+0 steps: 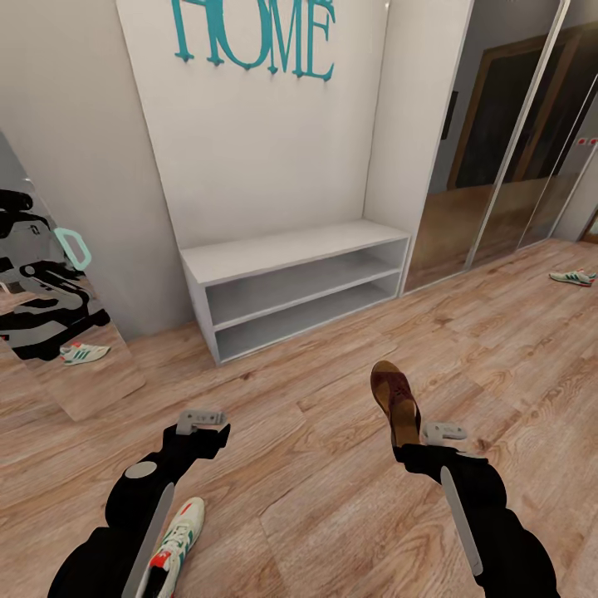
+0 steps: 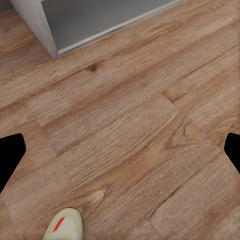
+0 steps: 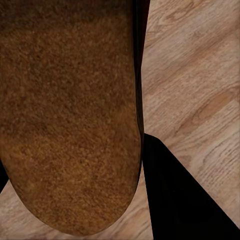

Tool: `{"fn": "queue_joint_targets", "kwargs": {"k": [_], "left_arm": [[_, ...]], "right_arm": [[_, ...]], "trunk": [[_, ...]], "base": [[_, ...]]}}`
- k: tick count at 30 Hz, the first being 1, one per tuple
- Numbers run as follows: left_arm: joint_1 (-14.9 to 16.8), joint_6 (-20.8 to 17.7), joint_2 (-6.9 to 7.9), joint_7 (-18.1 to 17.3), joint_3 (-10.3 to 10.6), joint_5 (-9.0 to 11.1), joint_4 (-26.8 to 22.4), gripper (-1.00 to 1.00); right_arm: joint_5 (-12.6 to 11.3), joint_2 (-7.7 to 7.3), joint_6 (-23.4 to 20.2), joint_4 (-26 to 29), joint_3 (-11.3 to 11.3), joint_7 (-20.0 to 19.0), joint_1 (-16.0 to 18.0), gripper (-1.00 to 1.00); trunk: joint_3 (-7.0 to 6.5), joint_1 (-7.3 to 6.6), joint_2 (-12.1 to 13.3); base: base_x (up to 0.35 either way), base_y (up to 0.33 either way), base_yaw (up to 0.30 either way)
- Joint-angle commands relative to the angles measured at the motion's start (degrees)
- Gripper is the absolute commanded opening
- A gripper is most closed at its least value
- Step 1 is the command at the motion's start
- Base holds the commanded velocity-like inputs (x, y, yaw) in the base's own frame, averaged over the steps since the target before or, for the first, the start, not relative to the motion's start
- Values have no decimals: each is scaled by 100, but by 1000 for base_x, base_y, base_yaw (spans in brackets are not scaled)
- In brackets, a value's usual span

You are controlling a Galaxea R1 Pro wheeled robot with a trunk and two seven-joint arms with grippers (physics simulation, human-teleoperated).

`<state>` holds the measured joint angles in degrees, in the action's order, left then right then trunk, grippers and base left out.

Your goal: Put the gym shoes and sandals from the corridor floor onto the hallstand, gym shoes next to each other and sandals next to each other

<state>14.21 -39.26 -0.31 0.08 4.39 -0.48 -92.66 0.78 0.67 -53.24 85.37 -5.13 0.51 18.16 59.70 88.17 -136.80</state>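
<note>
My right gripper [image 1: 407, 438] is shut on a brown sandal [image 1: 394, 397], held up above the wood-plank corridor floor [image 1: 316, 465]. The sandal's tan footbed [image 3: 70, 115] is close against one black finger [image 3: 185, 200]. My left gripper [image 1: 208, 432] hangs open over bare planks, its fingertips [image 2: 10, 155] wide apart. One white gym shoe [image 1: 178, 540] lies on the floor under my left forearm, and its toe [image 2: 65, 227] shows near the gripper. The other gym shoe [image 1: 573, 276] lies far right. The second sandal is out of view.
A plain low white two-shelf hallstand [image 1: 291, 249] stands against the wall ahead under teal HOME letters; its corner [image 2: 50, 30] is near my left gripper. A leaning mirror [image 1: 50, 316] at the left reflects the robot and a shoe. Mirrored sliding doors [image 1: 498, 166] stand at the right.
</note>
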Motion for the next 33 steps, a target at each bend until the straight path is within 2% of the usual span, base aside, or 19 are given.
{"fn": "queue_joint_targets", "kwargs": {"k": [1,10,19,25,29,33], "left_arm": [[3,-29,-2,1,1,-5,-6,100],[3,-22,-1,1,1,-5,-6,100],[3,-21,4,1,1,-13,0,100],[3,-2,19,1,-18,-22,561,100],[3,119,114,1,-25,-30,929,100],[3,397,190,1,-25,-24,1215,100]], "right_arm": [[-11,4,-28,6,-5,19,4,-100],[-12,2,-26,-11,-8,19,4,-100],[-45,1,-23,2,-14,16,4,-100],[-44,4,-28,12,-7,19,4,-100],[-43,4,-28,6,-7,19,4,-100],[-42,4,-28,6,-12,15,4,-100]], "trunk": [[5,-1,-2],[5,-1,-2],[5,-1,-2],[5,-1,-2],[20,-1,-2],[125,87,-163]], "base": [[0,0,0],[0,123,0],[0,20,0],[0,0,0],[0,0,0],[0,0,0]]}}
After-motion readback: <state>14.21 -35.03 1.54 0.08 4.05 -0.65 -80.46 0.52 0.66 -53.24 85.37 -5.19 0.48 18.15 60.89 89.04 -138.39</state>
